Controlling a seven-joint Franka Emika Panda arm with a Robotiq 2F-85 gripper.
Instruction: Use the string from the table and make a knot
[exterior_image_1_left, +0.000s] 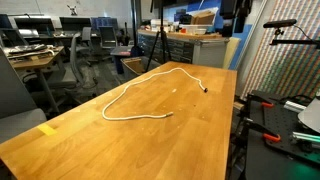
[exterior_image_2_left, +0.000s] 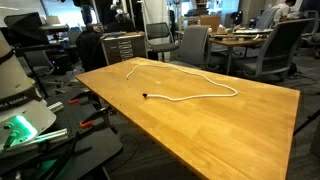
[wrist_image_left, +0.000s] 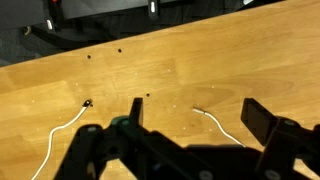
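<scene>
White string (exterior_image_1_left: 198, 80) lying slack, open loop, unknotted, on wooden table (exterior_image_1_left: 120, 150).

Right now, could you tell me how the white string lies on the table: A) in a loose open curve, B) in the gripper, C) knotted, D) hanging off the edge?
A: the white string lies on the wooden table in an open curve, ends apart.

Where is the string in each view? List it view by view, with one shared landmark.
Exterior view: string loops across picture centre.
Exterior view: string loops just above centre.
Wrist view: both ends, lower left and centre.
Shared landmark: its dark tip.
</scene>
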